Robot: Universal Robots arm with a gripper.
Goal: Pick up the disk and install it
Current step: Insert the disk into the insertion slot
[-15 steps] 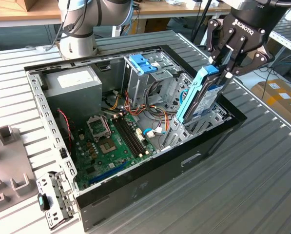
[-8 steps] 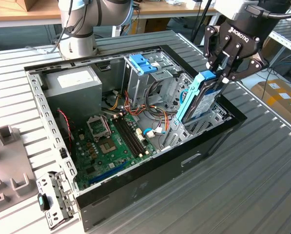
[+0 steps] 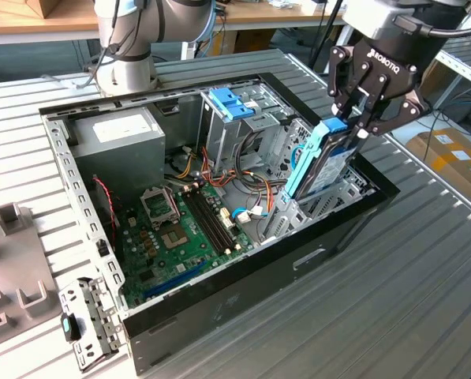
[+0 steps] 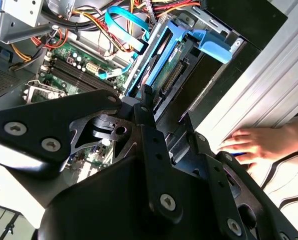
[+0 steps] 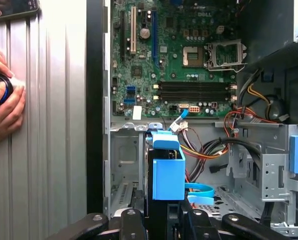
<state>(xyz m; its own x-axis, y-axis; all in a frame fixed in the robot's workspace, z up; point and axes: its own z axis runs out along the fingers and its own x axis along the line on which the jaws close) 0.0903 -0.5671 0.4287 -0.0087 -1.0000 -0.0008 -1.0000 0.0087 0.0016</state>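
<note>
Disk (image 3: 331,164), a flat silver-grey metal drive seated in a light-blue plastic bracket (image 3: 304,158), is gripped at its upper end by the closed black pincer (image 3: 352,120) and held tilted, its lower end inside the grey metal drive bay (image 3: 352,188) of the open black computer case (image 3: 243,288) on the ribbed metal bench (image 3: 409,292).

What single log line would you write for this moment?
gripper: shut on disk | disk: tilted over drive bay | person's hand: on table
</note>
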